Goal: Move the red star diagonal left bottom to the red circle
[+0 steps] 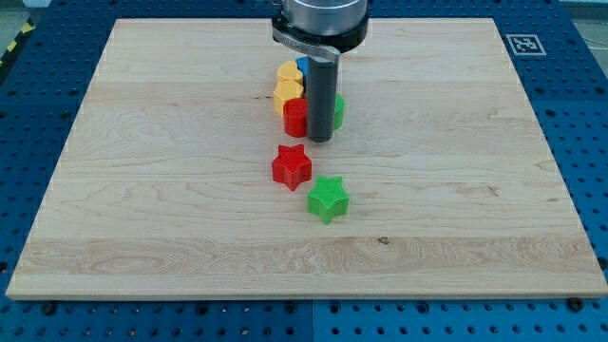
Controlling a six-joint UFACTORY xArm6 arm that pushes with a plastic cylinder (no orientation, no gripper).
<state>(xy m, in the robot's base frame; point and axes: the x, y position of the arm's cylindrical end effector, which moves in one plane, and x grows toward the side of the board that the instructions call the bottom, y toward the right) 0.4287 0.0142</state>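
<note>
Wooden board (pixel 142 190) on blue pegboard table (pixel 38 114).

Cluster near the view's top centre, L to R: two yellow blocks (pixel 286 84), shapes unclear, stacked up-down in view; red circle (pixel 295 117) just below them; blue block (pixel 301 65) mostly hidden behind rod; green block (pixel 338 110) peeking out on rod's right.

Red star (pixel 292 166) sat below the circle, a bit apart, roughly straight under it. Green star (pixel 329 199) just beside red star, lower right.

No fingers on this rig, so no open/closed state to tell. The arm's tip (pixel 319 140) was beside the circle's right, above-right of red star, not touching it.

Judgement: approach step, push not yet started. Next: tip needs to get to star's right side, shove it left w/o clipping circle or green star.
</note>
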